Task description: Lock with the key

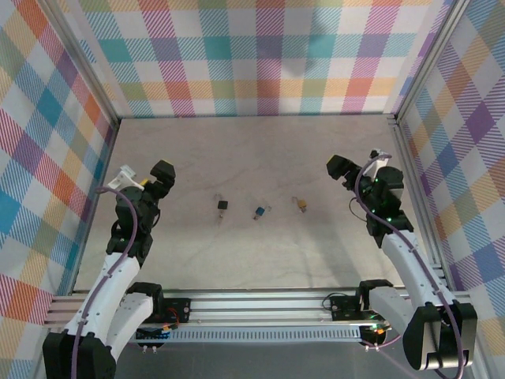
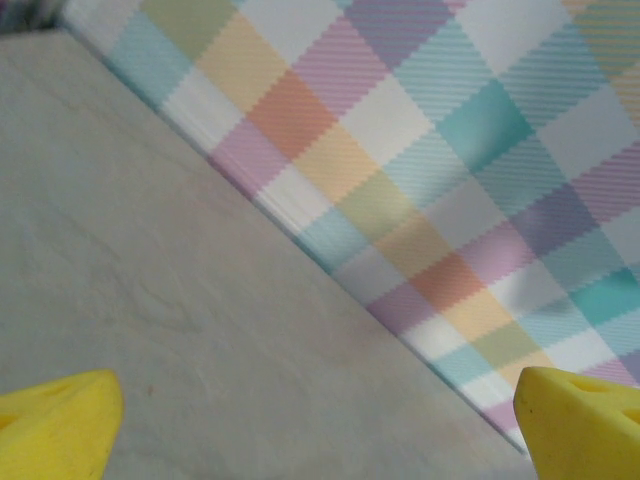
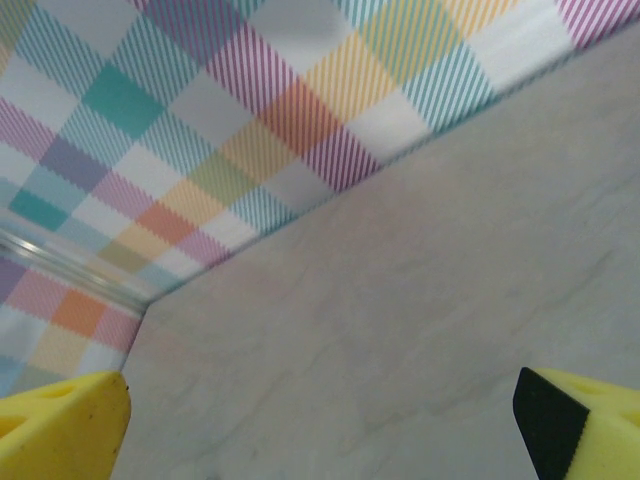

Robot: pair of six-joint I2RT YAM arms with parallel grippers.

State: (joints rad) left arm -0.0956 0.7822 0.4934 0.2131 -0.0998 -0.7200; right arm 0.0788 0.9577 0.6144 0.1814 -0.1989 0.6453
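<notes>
Worktop (image 1: 260, 150) carries three locks in a row near its middle: black padlock (image 1: 223, 206), teal padlock (image 1: 259, 212), brass padlock (image 1: 301, 204), each apart from the next; any key is too small to tell. Left end effector (image 1: 162, 175) hovers left of the row, right end effector (image 1: 342, 166) right of it, both released, jaws wide apart, grasping nothing.

Padlocks: three in a row, with the black padlock (image 1: 223, 206) at 9 o'clock, the blue padlock (image 1: 258, 212) in the middle and the brass padlock (image 1: 301, 204) at 3 o'clock.
Arms: two, the left arm (image 1: 126, 237) and the right arm (image 1: 398, 233).
Claws: two, the left claw (image 1: 160, 180) and the right claw (image 1: 341, 167).
Yellow fingertips (image 2: 55, 425): four, two per claw.
Checked walls (image 1: 268, 55): three, at 9, 12 and 3 o'clock.
Surface (image 1: 260, 150): one.
</notes>
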